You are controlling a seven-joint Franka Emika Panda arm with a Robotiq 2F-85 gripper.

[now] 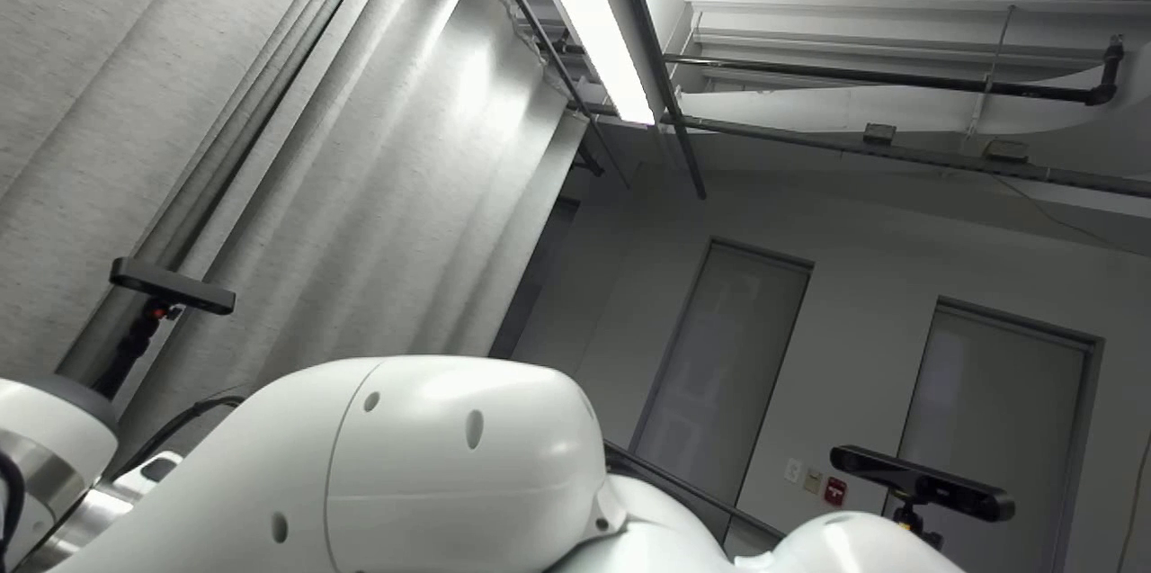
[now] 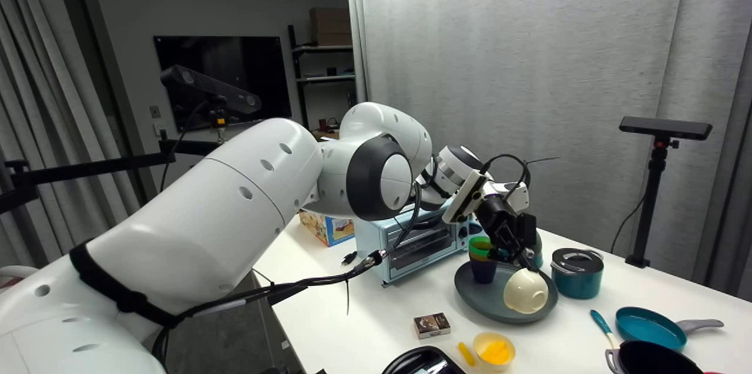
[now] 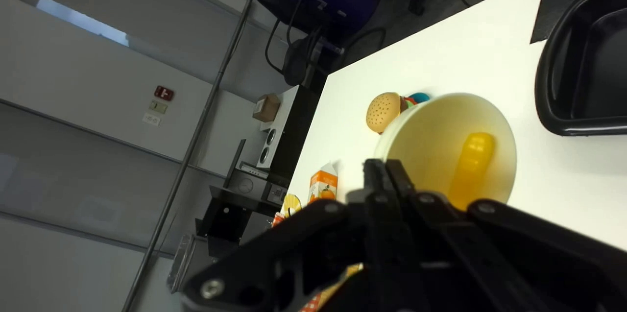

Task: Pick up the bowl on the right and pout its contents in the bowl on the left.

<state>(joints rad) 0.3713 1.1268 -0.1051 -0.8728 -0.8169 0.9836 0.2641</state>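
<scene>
My gripper (image 2: pixel 530 265) is shut on the rim of a cream bowl (image 2: pixel 523 295) and holds it tilted above a dark grey round plate in an exterior view. In the wrist view the fingertips (image 3: pixel 387 167) pinch the bowl's rim (image 3: pixel 426 150), and a yellow piece (image 3: pixel 474 165) lies inside it. The lower part of the bowl is hidden behind the fingers there. A second cream bowl (image 2: pixel 483 340) stands upright on the table with yellow pieces (image 2: pixel 495 353) in it. One yellow piece (image 2: pixel 466 354) lies on the table beside it.
The grey plate (image 2: pixel 470 296) carries stacked cups (image 2: pixel 482 265). A light blue toaster oven (image 2: pixel 371 250), a teal pot (image 2: pixel 578 281), a teal pan (image 2: pixel 649 327), a dark pot (image 2: pixel 655 359) and a small box (image 2: pixel 432 325) stand around. A black tray (image 3: pixel 558 123), toy burger (image 3: pixel 383 111) and carton (image 3: pixel 323 182) also show.
</scene>
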